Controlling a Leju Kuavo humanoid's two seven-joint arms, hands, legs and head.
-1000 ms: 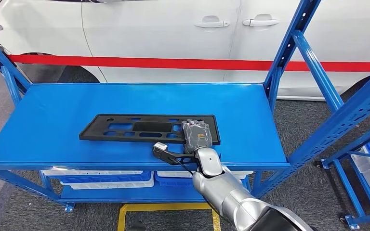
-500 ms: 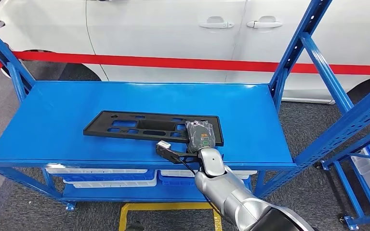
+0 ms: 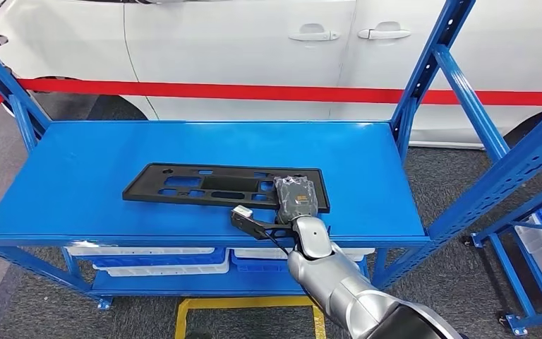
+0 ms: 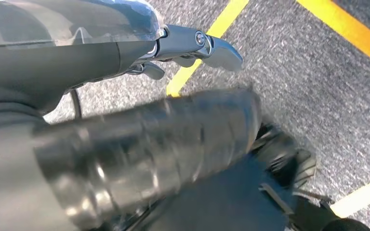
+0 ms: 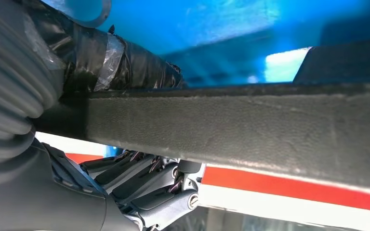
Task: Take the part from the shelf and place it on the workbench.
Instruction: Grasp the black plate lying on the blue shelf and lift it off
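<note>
Part was held just above blue shelf, near front edge, open room left. Right hand gripped its right end, fingers clamped. Left hand open and empty.

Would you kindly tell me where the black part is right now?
In the head view, the black part is held just above the blue shelf, toward the front edge, with the right hand gripping its right end.
</note>
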